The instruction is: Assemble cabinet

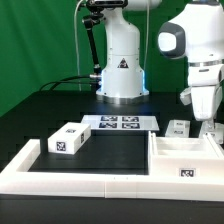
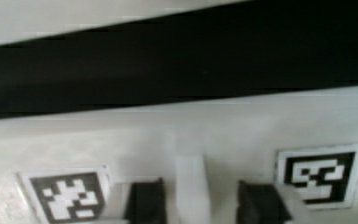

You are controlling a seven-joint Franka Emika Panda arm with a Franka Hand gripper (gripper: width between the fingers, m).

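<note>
- Jaws spread: the two fingers (image 2: 147,200) stand apart, white surface shows in the gap, nothing visibly pinched.
- Cabinet (image 1: 170,165): open-topped white box on the bench (image 1: 55,108).
- Jaws are around the ridge of a loose white piece behind the cabinet, so the cabinet lies toward the exterior camera.
- Cabinet's long axis: cannot tell, the picture edge crops it.
- Two tagged white faces (image 2: 318,170) lie straight below; loose piece, not the cabinet wall.
- Small block (image 1: 178,127) just behind the cabinet; larger block (image 1: 68,141) well apart from it.
</note>
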